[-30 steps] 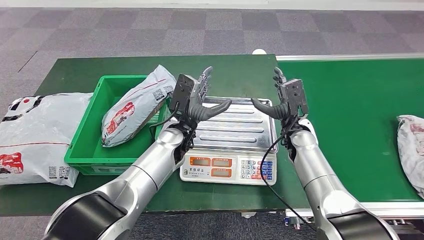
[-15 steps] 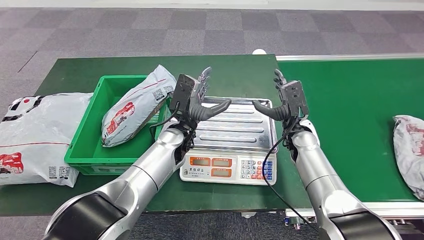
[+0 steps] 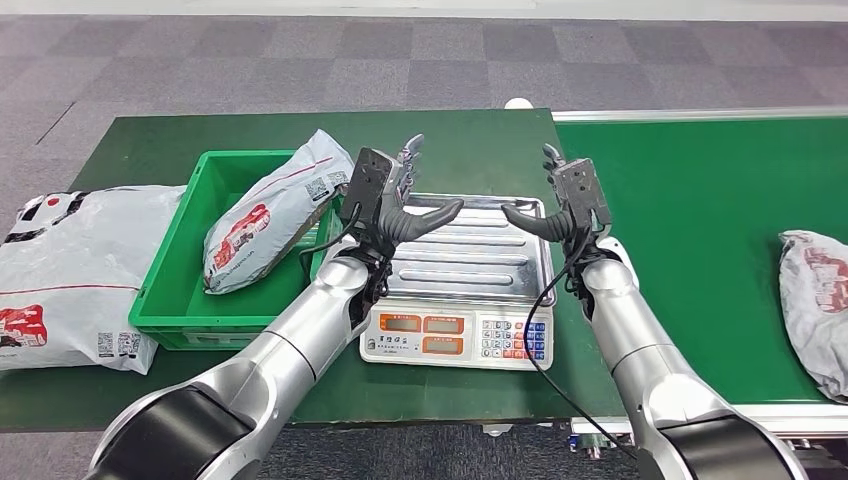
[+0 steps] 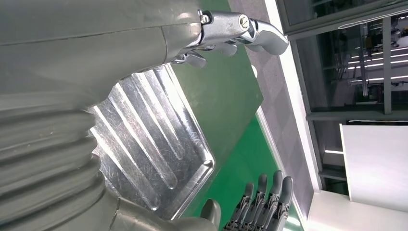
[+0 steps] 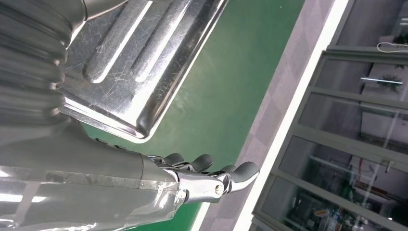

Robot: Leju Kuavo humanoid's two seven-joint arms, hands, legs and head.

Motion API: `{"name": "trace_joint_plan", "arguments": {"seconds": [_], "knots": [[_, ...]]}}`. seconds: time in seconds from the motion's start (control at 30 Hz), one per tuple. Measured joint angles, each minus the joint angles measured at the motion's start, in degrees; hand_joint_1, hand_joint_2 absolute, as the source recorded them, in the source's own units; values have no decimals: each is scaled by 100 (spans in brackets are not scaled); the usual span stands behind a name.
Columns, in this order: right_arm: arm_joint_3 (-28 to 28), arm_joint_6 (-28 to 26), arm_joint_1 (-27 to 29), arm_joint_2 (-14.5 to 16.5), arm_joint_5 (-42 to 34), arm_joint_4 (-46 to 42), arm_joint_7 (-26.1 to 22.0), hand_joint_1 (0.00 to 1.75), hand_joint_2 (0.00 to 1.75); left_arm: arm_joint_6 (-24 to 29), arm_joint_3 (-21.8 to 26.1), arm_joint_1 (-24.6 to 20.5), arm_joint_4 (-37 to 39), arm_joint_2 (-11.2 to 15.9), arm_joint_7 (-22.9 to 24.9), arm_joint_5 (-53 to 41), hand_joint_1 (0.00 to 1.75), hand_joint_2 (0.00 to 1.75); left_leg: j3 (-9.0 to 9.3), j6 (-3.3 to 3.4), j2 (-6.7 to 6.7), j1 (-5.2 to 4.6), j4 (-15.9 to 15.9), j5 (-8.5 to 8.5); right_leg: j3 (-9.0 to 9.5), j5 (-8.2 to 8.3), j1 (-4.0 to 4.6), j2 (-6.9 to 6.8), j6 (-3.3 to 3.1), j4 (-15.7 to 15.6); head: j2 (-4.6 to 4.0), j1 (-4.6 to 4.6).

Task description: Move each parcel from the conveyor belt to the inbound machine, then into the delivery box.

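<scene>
Green bin [image 3: 170, 290]; grey parcel [image 3: 265, 215], red print; ribbed silver scale tray [image 3: 470, 250].

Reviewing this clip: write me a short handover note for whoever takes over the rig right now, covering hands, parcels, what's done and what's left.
Left hand: open, holding nothing, above the left side of the silver ribbed scale tray.
Right hand: open, holding nothing, above the tray's right side.
Scale tray: bare.
Done: one grey plastic parcel with red print leans in the green plastic delivery box. A larger grey mailer bag lies on the table to the left of the box.
Left: a grey parcel lies on the green conveyor belt, to the right, beyond both hands. It goes to the scale, then into the box.
</scene>
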Motion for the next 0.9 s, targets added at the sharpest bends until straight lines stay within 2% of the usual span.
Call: {"name": "trace_joint_plan", "arguments": {"seconds": [0.53,0.9], "knots": [[-1,15,-31,19,8,87,26,0,175,-62,-17,1,-18,0,54,60,0,175,0,0,0,0,0,0,0,0,0,0,0,0,0,0],[-1,10,-25,31,14,87,26,0,175,-58,-191,1,-29,0,61,155,0,175,0,0,0,0,0,0,0,0,0,0,0,0,0,0]]}}
